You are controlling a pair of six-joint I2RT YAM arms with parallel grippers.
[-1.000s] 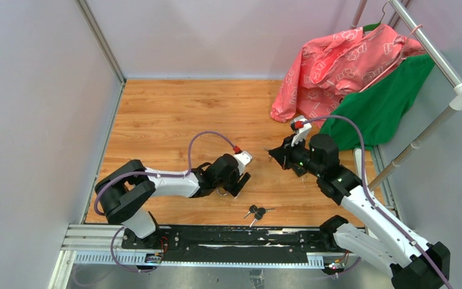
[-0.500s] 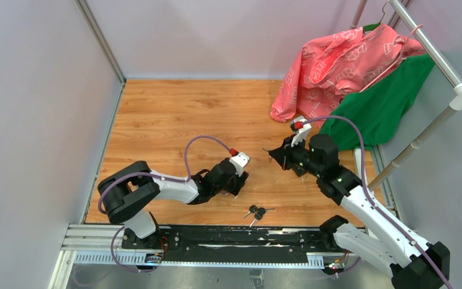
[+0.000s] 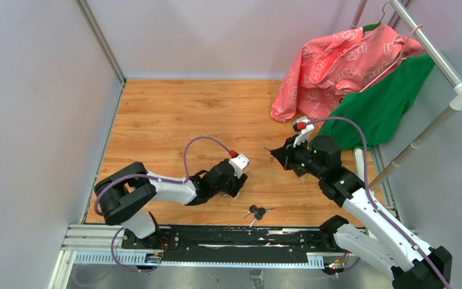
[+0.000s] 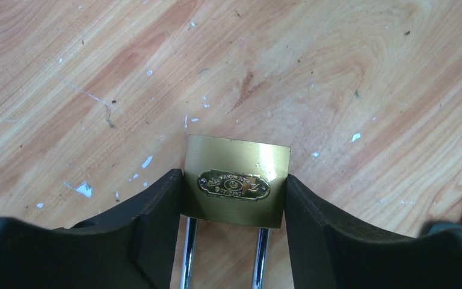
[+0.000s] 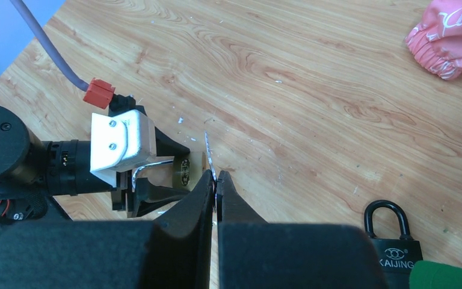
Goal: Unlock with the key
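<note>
Left pincer point(image 4: 233, 183) sits low on the wooden tabletop point(image 4: 337, 60), arm stretched flat. Its fingers pinch a rectangular brass padlock point(image 4: 238, 155) by both sides, steel shackle toward the wrist. Right pincer point(image 5: 215, 183), raised and tilted down, is pressed together on a thin silver key point(image 5: 208, 150). The key points toward that padlock, apart from it. A black padlock point(image 5: 393, 241) lies to the right pincer's right.

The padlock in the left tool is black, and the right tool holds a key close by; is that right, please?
Not quite. The padlock in the left tool is brass, not black, as the left wrist view shows. The rest stands: the right tool holds a key close by.
</note>
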